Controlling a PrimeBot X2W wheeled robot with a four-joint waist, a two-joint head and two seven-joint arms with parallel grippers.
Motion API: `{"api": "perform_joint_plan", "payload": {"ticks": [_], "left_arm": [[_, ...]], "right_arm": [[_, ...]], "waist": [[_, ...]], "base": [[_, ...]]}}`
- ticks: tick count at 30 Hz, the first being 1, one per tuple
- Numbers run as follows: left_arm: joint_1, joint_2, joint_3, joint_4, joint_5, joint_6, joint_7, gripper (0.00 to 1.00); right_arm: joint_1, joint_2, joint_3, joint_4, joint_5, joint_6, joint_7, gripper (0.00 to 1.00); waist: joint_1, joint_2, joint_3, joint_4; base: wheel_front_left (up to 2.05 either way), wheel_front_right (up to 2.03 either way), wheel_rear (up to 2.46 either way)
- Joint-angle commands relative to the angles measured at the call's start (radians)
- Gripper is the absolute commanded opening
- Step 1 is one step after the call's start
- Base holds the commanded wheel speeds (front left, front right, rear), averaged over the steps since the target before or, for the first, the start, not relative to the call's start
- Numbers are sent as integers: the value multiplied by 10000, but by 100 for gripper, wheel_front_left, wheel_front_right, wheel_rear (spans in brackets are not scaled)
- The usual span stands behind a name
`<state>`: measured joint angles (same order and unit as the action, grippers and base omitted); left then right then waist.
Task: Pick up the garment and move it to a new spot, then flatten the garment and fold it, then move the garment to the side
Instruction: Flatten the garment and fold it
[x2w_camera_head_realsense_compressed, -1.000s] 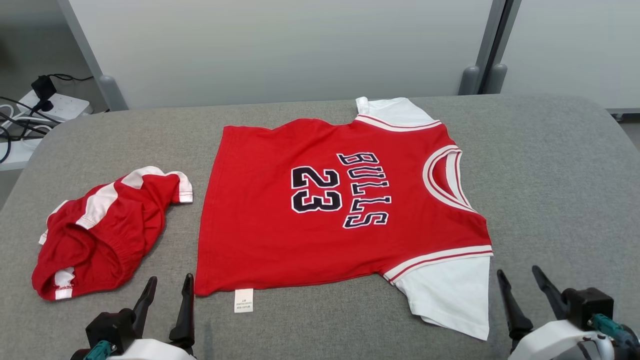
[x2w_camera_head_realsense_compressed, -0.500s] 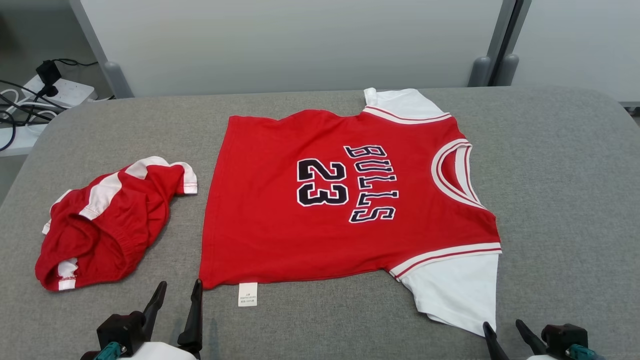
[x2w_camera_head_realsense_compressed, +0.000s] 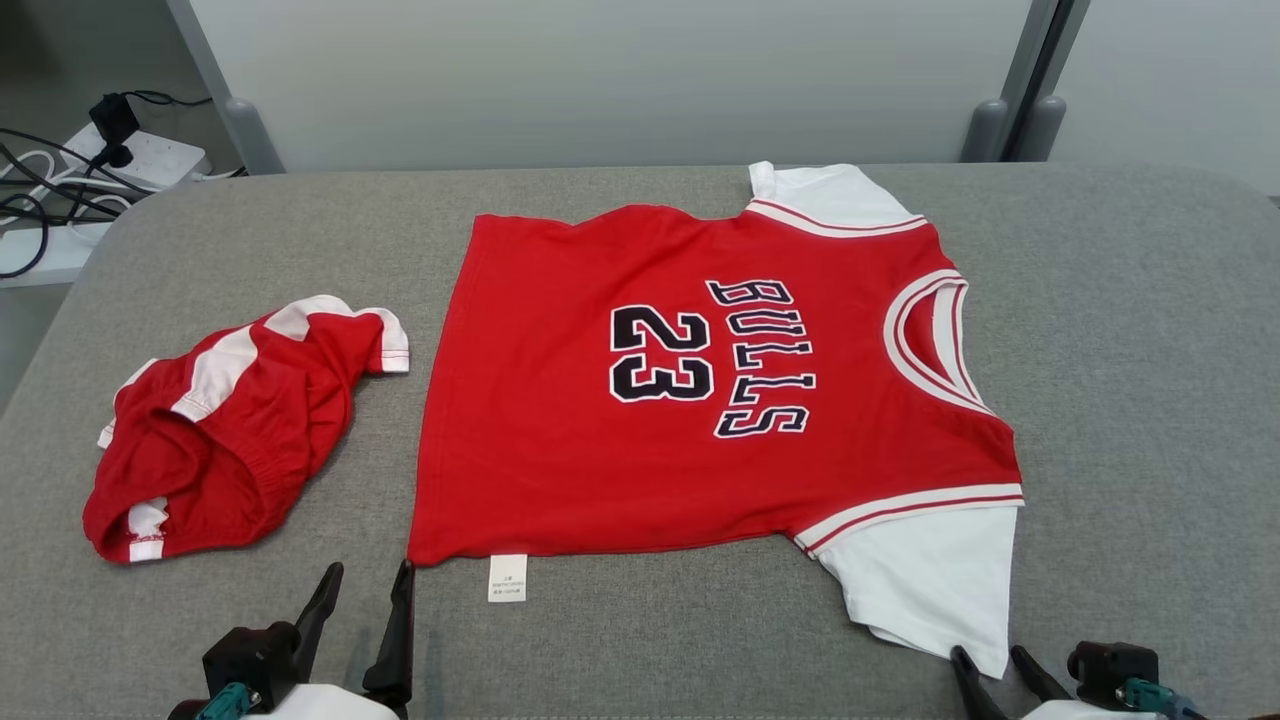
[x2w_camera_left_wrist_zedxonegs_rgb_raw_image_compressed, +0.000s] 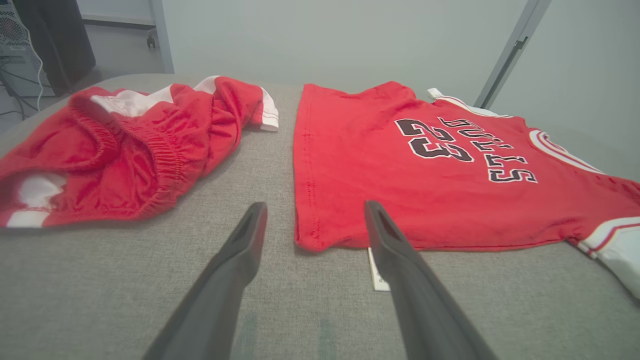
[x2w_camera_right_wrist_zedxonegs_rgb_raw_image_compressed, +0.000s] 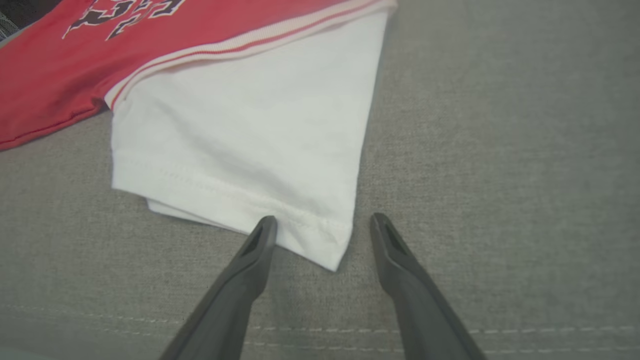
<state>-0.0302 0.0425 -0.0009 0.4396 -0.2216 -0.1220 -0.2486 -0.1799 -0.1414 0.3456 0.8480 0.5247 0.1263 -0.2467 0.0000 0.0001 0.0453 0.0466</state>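
A: Where is the garment?
B: The red short-sleeved jersey with white sleeves (x2w_camera_head_realsense_compressed: 700, 400) lies spread flat in the middle of the grey fabric-covered desk (x2w_camera_head_realsense_compressed: 1150, 330). Its collar points to the right side and its hem to the left.
A: Is there some writing on it?
B: Yes. In black letters with a white outline I read "BULLS", and beside it the number "23". A small white label (x2w_camera_head_realsense_compressed: 507, 578) sticks out from the near side edge, but its print is too small to read.
A: And the left gripper (x2w_camera_head_realsense_compressed: 368, 567)?
B: Its fingers are spread apart and hold nothing. The near hem corner of the jersey lies just in front of the tips.
A: The right gripper (x2w_camera_head_realsense_compressed: 988, 652)?
B: Its fingers are also parted, with nothing gripped. In the right wrist view, the corner of the near white sleeve lies on the desk between the two tips.
A: What else is there?
B: A crumpled pair of red shorts with white stripes (x2w_camera_head_realsense_compressed: 240, 430), left of the jersey and not touching it.
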Motion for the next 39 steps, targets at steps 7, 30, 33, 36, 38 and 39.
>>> {"api": "perform_joint_plan", "payload": {"ticks": [7, 30, 33, 36, 38, 39], "left_arm": [[-547, 78, 279, -229, -9, 8, -132, 100], [-1453, 78, -20, 1295, -1423, 29, -132, 100], [-1593, 78, 168, 1483, -1548, 25, -132, 100], [-1675, 78, 378, 1708, -1637, 47, -132, 100], [-1751, 78, 517, 1878, -1690, 41, -132, 100], [-1833, 78, 589, 2103, -1797, 33, -132, 100]], "right_arm": [[-459, -195, 625, 82, 425, 44, -72, 0], [-427, -1390, 1609, -674, 1159, 44, -105, 0], [-524, -1437, 1662, -705, 1093, 44, -109, 0], [-603, -1467, 1677, -755, 1025, 44, -115, 0], [-660, -1469, 1692, -806, 982, 44, -119, 0], [-706, -1480, 1684, -860, 948, 44, -123, 0]], "waist": [[0, -1, 144, 31], [0, -1, 855, -766], [0, -1, 947, -886], [0, -1, 1029, -976], [0, -1, 1095, -1042], [0, -1, 1145, -1085]], "base": [[0, 0, 0], [0, 0, 0], [0, 0, 0], [0, 0, 0], [0, 0, 0], [0, 0, 0]]}}
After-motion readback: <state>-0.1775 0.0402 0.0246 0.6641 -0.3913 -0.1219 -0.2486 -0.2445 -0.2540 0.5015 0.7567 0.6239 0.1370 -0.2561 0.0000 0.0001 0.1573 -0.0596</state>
